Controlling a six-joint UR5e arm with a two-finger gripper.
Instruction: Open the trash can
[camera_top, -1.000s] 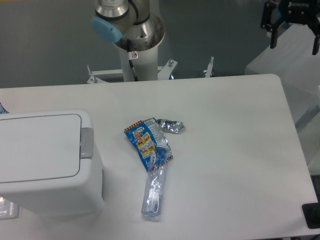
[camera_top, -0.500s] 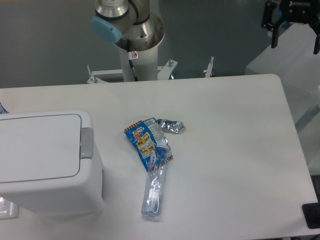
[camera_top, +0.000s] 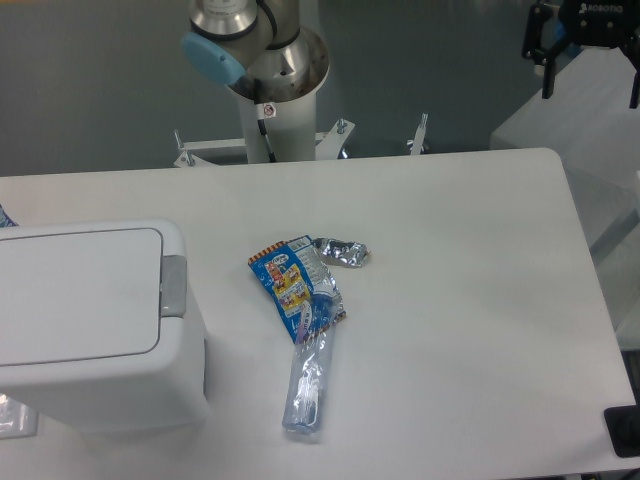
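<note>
The black two-finger tool (camera_top: 592, 85) hangs at the top right corner of the view, beyond the far right end of the bench, its fingers spread apart and pointing down with nothing between them; its right finger runs along the frame edge and its body is cut off at the top, so the exact gap is hard to judge. Compared with the views a second and half a second ago it has hardly moved, and nothing on the bench has shifted, which I take to mean the opening has not begun and the whole approach across the bench lies ahead. On the white bench (camera_top: 470, 300) near the middle lie a crumpled silver foil scrap (camera_top: 341, 252), a blue and orange printed snack wrapper (camera_top: 291, 278) and a crushed clear plastic bottle (camera_top: 309, 385) overlapping the wrapper's lower end. The large white boxy plastic trash can (camera_top: 95, 330) sits at the left edge, well apart from the tool, its flat lid down and its small grey latch tab (camera_top: 173, 285) on the rim facing the litter (probably the place to press). Its left side is cut off by the frame.
</note>
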